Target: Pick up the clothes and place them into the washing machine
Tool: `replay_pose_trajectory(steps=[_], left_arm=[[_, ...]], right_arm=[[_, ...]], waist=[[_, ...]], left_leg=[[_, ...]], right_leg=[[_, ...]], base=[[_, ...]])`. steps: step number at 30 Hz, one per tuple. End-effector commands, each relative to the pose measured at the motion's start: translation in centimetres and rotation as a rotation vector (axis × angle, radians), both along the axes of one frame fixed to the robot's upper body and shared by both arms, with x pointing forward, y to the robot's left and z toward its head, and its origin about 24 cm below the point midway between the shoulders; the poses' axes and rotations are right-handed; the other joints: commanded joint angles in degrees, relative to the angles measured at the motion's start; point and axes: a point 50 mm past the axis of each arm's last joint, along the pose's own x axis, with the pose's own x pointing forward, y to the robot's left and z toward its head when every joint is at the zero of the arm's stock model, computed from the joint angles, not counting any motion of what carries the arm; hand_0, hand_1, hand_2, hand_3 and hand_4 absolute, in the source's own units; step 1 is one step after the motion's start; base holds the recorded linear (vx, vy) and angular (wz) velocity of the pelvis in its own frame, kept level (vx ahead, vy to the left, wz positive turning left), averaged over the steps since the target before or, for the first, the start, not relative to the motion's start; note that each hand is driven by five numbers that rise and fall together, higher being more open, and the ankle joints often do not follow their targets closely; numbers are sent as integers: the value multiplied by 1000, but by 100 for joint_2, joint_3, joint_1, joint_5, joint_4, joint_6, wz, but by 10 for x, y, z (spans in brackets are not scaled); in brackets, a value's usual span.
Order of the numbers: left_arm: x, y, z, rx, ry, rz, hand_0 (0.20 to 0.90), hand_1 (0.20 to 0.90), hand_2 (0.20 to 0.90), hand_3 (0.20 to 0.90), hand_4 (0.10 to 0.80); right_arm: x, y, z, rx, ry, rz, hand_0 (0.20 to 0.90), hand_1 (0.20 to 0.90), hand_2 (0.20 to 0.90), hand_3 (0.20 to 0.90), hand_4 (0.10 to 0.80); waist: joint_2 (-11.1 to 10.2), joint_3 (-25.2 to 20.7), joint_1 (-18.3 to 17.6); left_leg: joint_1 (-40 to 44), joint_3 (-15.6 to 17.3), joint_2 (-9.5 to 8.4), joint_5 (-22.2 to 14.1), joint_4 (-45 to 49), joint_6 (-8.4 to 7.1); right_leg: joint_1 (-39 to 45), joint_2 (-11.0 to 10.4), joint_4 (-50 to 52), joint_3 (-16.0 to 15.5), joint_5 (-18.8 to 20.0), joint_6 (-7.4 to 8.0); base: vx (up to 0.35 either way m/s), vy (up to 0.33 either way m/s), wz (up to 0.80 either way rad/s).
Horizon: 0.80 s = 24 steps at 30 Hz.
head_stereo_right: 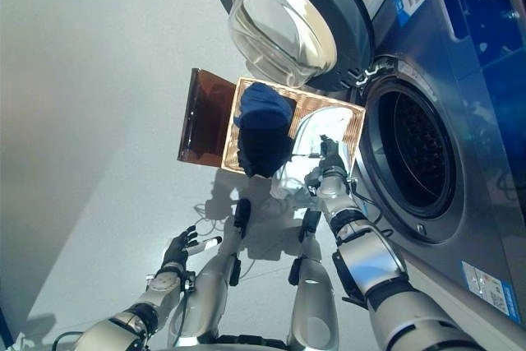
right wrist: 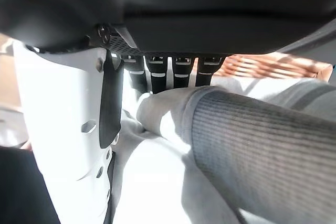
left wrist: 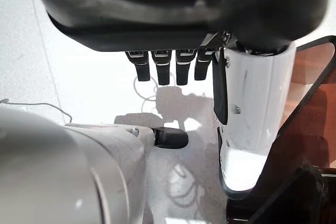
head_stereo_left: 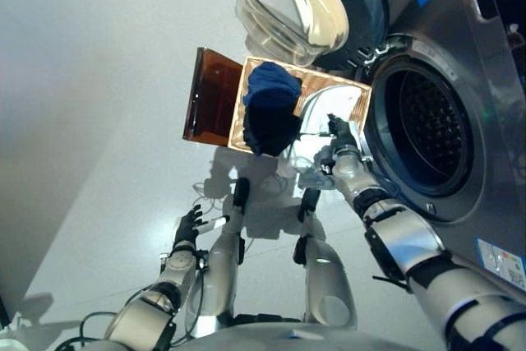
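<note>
A wicker basket [head_stereo_left: 355,98] stands on the floor in front of the washing machine. In it lie a blue garment [head_stereo_left: 271,84], a dark navy one [head_stereo_left: 269,131] and a pale grey-white garment [head_stereo_right: 322,131]. My right hand [head_stereo_left: 339,144] reaches into the basket's near corner, and its fingers [right wrist: 157,74] are open over the grey-white garment [right wrist: 236,145], whose ribbed cuff lies across the palm. My left hand [head_stereo_left: 187,228] hangs low at my side, fingers relaxed and holding nothing, as the left wrist view also shows past its thumb [left wrist: 247,108].
The washing machine's drum [head_stereo_left: 431,125] gapes open just right of the basket. Its round glass door [head_stereo_left: 304,2] is swung out beyond the basket. A brown translucent lid [head_stereo_left: 212,96] lies on the floor at the basket's left side. Pale floor spreads out to the left.
</note>
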Motion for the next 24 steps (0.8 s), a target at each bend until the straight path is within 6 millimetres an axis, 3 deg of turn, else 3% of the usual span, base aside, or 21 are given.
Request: replay_pose_trajectory(steps=[1,8,16,17,18,21,22,24], left_arm=[[1,14,4,22,-37,34,900,900,900,900,800],[8,-5,11,-40,-102,-17,900,900,900,900,800],[12,-12,13,-75,-124,1,900,900,900,900,800],[12,-12,13,-77,-124,5,900,900,900,900,800],[13,-13,14,-81,-131,7,900,900,900,900,800],[15,-12,16,-81,-140,11,900,900,900,900,800],[15,-13,17,-85,-148,10,900,900,900,900,800],[16,-13,18,-86,-153,9,900,900,900,900,800]], right_arm=[[13,-38,39,-68,-66,-134,900,900,900,900,800],[15,-64,61,-199,-47,-181,900,900,900,900,800],[22,-68,85,-263,-102,-188,900,900,900,900,800],[22,-68,87,-262,-110,-187,818,818,818,818,741],[23,-68,90,-267,-122,-184,584,584,584,584,575],[25,-69,96,-262,-151,-185,403,403,403,403,445],[26,-71,104,-263,-180,-192,200,200,200,200,300],[26,-71,107,-263,-191,-192,200,200,200,200,300]], waist=[[-67,50,160],[87,210,203],[150,219,171],[154,219,158],[155,219,151],[164,219,129],[185,219,117],[201,219,108]], left_leg=[[-269,-129,-131,-43,-37,-244],[-466,-184,-178,20,-45,-247],[-695,-123,-193,28,-45,-231],[-713,-108,-192,30,-45,-235],[-722,-102,-194,26,-45,-236],[-761,-89,-196,30,-45,-243],[-780,-80,-207,30,-45,-246],[-792,-74,-214,32,-45,-248]], right_leg=[[-594,-590,621,397,-79,273],[-769,-608,654,391,-61,279],[-1128,-597,739,513,-66,270],[-1150,-596,740,523,-71,268],[-1166,-597,745,538,-76,268],[-1210,-598,755,556,-88,268],[-1233,-601,755,574,-90,269],[-1246,-603,759,580,-90,267]], base=[[0,0,0],[-10,4,5],[1,8,-3],[0,0,0],[0,0,0],[0,0,0],[11,5,-5],[8,3,-6]])
